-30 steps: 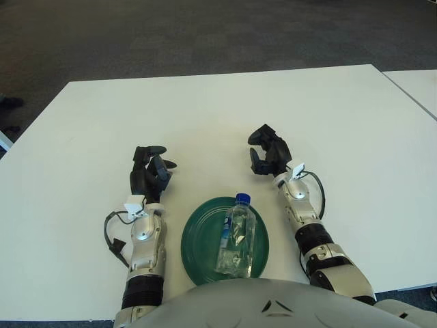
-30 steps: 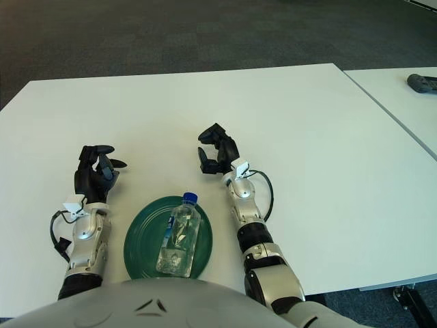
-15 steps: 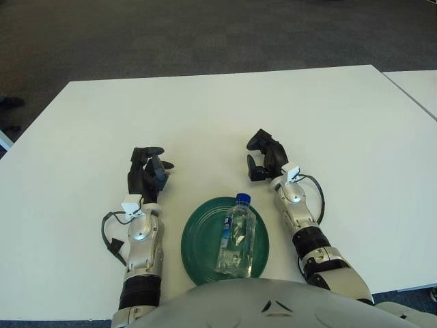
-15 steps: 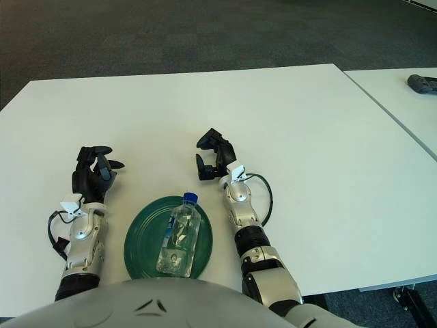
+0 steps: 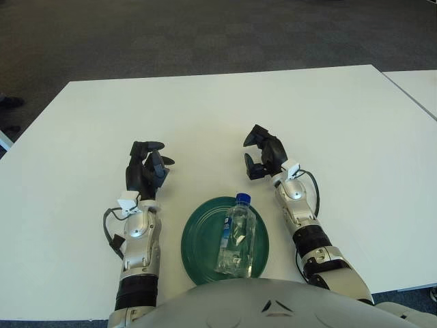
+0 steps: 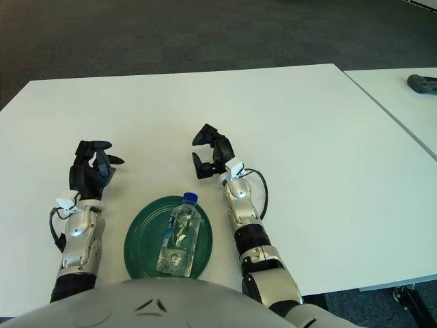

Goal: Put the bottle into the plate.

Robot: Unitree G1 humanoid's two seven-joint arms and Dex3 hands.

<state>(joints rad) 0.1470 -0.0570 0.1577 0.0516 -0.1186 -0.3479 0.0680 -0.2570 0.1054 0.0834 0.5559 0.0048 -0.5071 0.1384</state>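
White table (image 5: 225, 109) fills the view, and down at its near edge, about midway along, sits the green plate (image 5: 194, 246). The bottle (image 5: 236, 236) is lying on it, clear plastic, blue cap (image 5: 243, 199) pointing away from the robot toward the far edge, long axis running near to far with a slight lean to the right. The base end reaches the plate's near rim, the cap just passes the far rim, and the robot's own grey torso (image 5: 266, 304) cuts off the plate's nearest sliver at the bottom.

Left hand (image 5: 145, 171) shows to the left of the plate, well clear of it, dark fingers curled loosely and holding nothing. Right hand (image 5: 265, 154) sits beyond and to the right of the cap, near but apart from the bottle, fingers bent into an open claw with a gap between them, nothing gripped. Whether either hand touches the tabletop is hard to say from this angle. Cables loop off both wrists.

Nothing stands between the hands and the bottle. Off past the table's right edge, a second white table (image 6: 403, 96) shows, and a dark object (image 6: 422, 83) lies on it, cut by the frame; it could be a remote, too small to be sure. Dark carpet (image 5: 205, 34) beyond the far edge.
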